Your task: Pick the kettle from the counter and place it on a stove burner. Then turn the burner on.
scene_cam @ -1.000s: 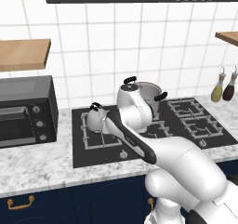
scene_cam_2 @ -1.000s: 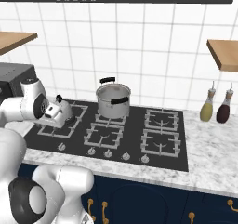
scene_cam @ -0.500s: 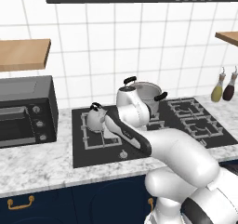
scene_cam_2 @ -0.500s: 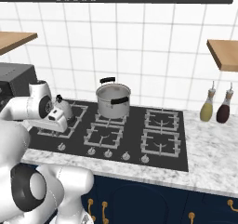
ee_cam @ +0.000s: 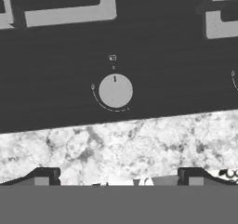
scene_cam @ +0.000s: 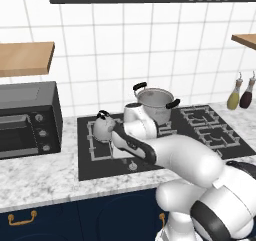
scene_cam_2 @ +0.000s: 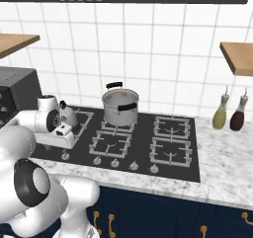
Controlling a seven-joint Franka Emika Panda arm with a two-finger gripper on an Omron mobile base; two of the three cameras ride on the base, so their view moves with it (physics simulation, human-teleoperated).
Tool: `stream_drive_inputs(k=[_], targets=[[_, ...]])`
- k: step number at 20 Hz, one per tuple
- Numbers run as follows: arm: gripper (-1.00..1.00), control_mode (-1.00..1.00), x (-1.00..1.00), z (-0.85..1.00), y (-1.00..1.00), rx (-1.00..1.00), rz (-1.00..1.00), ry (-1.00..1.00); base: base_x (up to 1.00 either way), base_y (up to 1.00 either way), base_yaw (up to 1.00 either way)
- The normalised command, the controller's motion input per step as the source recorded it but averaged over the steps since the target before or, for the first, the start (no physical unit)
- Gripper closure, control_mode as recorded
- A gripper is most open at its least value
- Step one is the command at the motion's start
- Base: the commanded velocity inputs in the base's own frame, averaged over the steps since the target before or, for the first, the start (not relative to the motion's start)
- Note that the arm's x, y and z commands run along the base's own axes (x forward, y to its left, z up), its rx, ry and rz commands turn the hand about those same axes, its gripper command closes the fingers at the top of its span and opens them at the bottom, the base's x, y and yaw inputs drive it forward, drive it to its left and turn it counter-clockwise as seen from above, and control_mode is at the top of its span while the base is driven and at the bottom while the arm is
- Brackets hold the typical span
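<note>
**Gripper above the front-left burner knob**

The kettle [scene_cam: 102, 128] sits on the stove burner [scene_cam: 96, 141] at the hob's left. The gripper [ee_cam: 118, 175], fingers wide apart and empty, points down at a round knob [ee_cam: 115, 90] beside the counter [ee_cam: 121, 146] edge. The pot [scene_cam_2: 120, 106] stands behind.

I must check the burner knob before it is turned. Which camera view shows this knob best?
The hand view: the knob sits central, large, its pointer mark readable. The right base view shows it small, beside the other knobs. In the left base view it is small too, just below the gripper.
</note>
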Motion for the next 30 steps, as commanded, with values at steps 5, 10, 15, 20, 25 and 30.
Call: stream_drive_inputs(k=[5, 10, 15, 20, 25, 30], targets=[[-1.00, -1.00, -0.01, -0.38, -0.05, 0.00, 0.00, 0.02, 0.00, 0.00, 0.00], [-1.00, -1.00, 0.00, -0.19, -0.04, 0.00, 0.00, 0.02, 0.00, 0.00, 0.00], [-1.00, -1.00, 0.03, -0.16, -0.03, 0.00, 0.00, 0.00, 0.00, 0.00, 0.00], [-1.00, -1.00, 0.16, -0.17, 0.00, 0.00, 0.00, 0.00, 0.00, 0.00, 0.00], [-1.00, -1.00, 0.29, -0.11, 0.00, 0.00, 0.00, 0.00, 0.00, 0.00, 0.00], [-1.00, -1.00, 0.31, -0.10, 0.00, 0.00, 0.00, 0.00, 0.00, 0.00, 0.00]])
